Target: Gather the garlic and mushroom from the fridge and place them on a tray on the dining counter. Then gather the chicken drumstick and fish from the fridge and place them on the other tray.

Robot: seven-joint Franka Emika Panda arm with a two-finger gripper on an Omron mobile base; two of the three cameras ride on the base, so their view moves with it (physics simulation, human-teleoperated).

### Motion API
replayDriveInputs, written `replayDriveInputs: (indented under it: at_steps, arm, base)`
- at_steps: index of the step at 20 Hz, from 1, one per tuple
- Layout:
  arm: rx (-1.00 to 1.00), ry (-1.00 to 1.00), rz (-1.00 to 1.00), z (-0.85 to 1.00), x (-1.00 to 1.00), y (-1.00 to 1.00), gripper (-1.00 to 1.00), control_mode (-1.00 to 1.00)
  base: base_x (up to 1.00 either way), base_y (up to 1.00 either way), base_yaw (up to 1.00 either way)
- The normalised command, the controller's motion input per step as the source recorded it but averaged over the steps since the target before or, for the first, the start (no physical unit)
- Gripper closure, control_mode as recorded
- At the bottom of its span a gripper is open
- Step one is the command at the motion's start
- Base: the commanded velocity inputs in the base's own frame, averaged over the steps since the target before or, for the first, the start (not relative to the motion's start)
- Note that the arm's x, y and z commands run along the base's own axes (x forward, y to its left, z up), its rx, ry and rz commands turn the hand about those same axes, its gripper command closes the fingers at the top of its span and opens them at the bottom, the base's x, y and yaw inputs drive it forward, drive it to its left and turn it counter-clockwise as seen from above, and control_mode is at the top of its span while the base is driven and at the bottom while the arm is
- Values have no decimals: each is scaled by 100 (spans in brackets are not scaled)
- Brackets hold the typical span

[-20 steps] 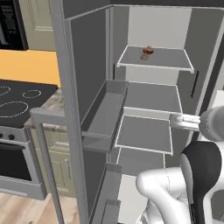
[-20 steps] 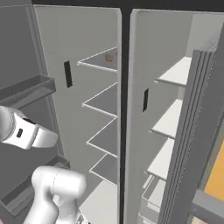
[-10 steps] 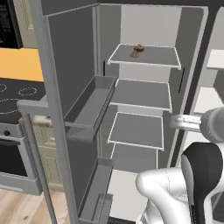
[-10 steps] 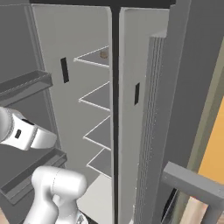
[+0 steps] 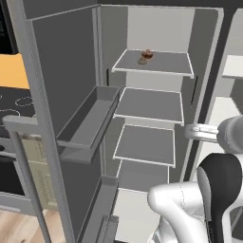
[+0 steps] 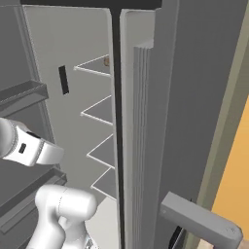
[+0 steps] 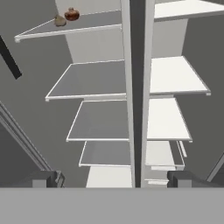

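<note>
Item 1 – fridge (image 5: pixel 142 123): both doors swung open. Left door inner face w/ door bin (image 5: pixel 90 121) seen at far left of left base view. Left compartment: grey shelves stacked, divider post to their right, white shelves in right compartment beyond.

Item 2 – top shelf (image 5: pixel 156 61), left compartment: two small items near back-left corner, just beside each other. One pale tan, lumpy (image 7: pixel 60 20), prob. the garlic; one reddish-brown, rounded (image 7: pixel 72 14), prob. the mushroom. ID is a judgement; both too small to confirm.

Item 3 – lower shelves, both compartments: nothing made out on visible surfaces. Drumstick and fish not located; shelf parts are hidden by divider and door edge.

Item 4 – gripper (image 7: pixel 113 178): fingers spread fully wide, nothing held between them. Aimed at divider post, low, well below and apart from top-shelf items.

Status (judged): early stage. Fridge opened; no item picked up yet. Remaining: all four items to be fetched and set on the two trays at the dining counter. Next reach likely to call for raising the hand toward top shelf's back-left corner.
</note>
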Motion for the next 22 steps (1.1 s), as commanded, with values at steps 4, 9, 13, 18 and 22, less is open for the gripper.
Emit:
replayDriveInputs:
  at_steps: [4, 9, 13, 18, 22]
  arm:
    - [0, 0, 0, 0, 0, 0, -100, 100]
    - [0, 0, 0, 0, 0, 0, -100, 100]
    - [0, 0, 0, 0, 0, 0, -100, 100]
    - [0, 0, 0, 0, 0, 0, -100, 100]
    - [0, 0, 0, 0, 0, 0, -100, 100]
  base:
    - [100, -8, 0]
    - [81, -4, -8]
    - [-11, 17, -8]
    - [0, 32, -3]
    - [31, 16, -2]
